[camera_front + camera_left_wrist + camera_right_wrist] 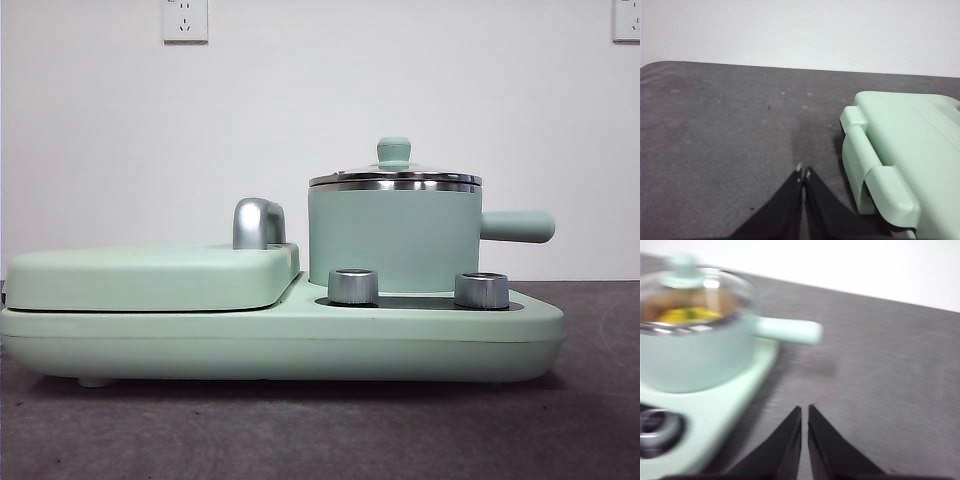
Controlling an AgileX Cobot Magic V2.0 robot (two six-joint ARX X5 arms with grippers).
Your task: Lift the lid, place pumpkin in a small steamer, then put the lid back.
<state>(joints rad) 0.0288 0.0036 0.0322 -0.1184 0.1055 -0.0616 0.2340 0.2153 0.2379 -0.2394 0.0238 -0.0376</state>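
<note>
Small steamer [393, 240] sits on the right half of the mint-green appliance base [280, 345], straight handle pointing right. Lid [395, 178] is on the steamer, seated on the steel rim, knob up. Pumpkin [687, 315] is inside the steamer, seen through the glass in the right wrist view as a yellow shape with a bit of green; blurred, no detail. Flat griddle cover [150, 278] is closed on the left half of the base, silver handle at its right end. Two silver dials [352, 286] on the near edge in front of the steamer.

Left end effector [803, 172]: jaws closed together, holding nothing, over bare tabletop [715, 140] just beside the griddle end of the appliance.

Right end effector [804, 410]: jaws nearly together with a thin gap, holding nothing, over tabletop to the right of the steamer handle, not touching it.

Neither arm shows in the front view.
</note>
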